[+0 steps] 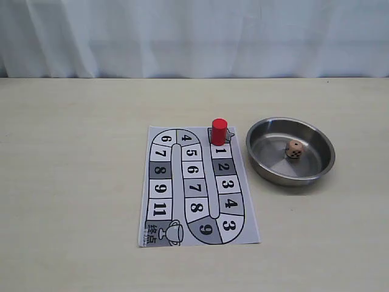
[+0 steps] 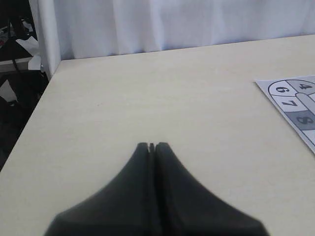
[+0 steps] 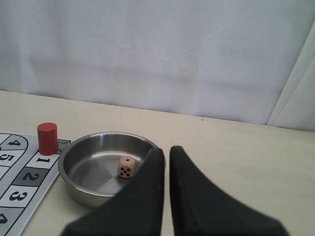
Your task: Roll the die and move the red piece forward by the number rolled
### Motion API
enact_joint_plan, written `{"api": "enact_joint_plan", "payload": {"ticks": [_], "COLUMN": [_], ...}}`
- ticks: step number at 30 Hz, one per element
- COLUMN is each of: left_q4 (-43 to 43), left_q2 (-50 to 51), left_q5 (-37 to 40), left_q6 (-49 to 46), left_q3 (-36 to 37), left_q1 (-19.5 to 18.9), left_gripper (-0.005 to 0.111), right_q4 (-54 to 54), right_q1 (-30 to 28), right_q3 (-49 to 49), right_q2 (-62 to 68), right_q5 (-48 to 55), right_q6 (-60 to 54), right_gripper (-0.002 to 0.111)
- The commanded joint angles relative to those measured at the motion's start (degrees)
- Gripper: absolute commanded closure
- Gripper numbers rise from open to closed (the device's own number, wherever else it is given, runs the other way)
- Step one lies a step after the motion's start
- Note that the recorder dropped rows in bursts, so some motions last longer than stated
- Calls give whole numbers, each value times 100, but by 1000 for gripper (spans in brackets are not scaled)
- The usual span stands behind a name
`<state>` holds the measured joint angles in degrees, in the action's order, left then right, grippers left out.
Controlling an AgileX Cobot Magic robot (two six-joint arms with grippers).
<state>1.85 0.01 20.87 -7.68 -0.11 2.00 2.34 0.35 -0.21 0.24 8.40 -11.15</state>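
The die (image 1: 295, 149) lies inside a round steel bowl (image 1: 261, 167) to the right of the printed board (image 1: 194, 210). In the right wrist view the die (image 3: 126, 166) shows one pip on top and several on the side facing the camera. The red piece (image 1: 219, 131) stands upright on the board's start square, just beyond square 1, and appears there in the right wrist view too (image 3: 47, 138). My right gripper (image 3: 166, 149) is shut and empty, hovering short of the bowl (image 3: 83, 194). Far left of the board, my left gripper (image 2: 151, 145) is shut over bare table. Neither arm shows in the exterior view.
The board's track runs from 1 by the red piece round to a trophy square at the near left corner. The board's corner (image 2: 295, 105) shows in the left wrist view. A white curtain (image 1: 194, 36) backs the table. The table's left edge (image 2: 37, 108) lies near the left gripper.
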Motion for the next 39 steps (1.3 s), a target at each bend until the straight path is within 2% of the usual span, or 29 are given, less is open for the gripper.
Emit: {"api": "enact_joint_plan", "payload": {"ticks": [1, 20, 25, 30, 32, 39], "left_q4": [39, 39, 39, 39, 39, 39], "left_q2": [-1, -1, -1, -1, -1, -1], "left_q5": [-59, -59, -59, -59, -59, -59], "left_q6": [23, 23, 23, 23, 23, 23], "left_q3": [11, 11, 11, 11, 11, 11], "left_q1": [0, 0, 0, 0, 0, 0], "left_gripper": [107, 107, 107, 107, 107, 107], "right_q4": [-20, 17, 17, 17, 17, 17], "right_q1": [-18, -18, -18, -18, -18, -18], "right_q3": [21, 21, 21, 21, 21, -846], "right_q2": [-24, -24, -24, -24, -24, -24], "right_q5": [2, -84, -1114, -2788, -3173, -2095], "right_q6": [2, 2, 58, 1283, 1397, 1355], "right_gripper": [104, 104, 104, 104, 104, 104]}}
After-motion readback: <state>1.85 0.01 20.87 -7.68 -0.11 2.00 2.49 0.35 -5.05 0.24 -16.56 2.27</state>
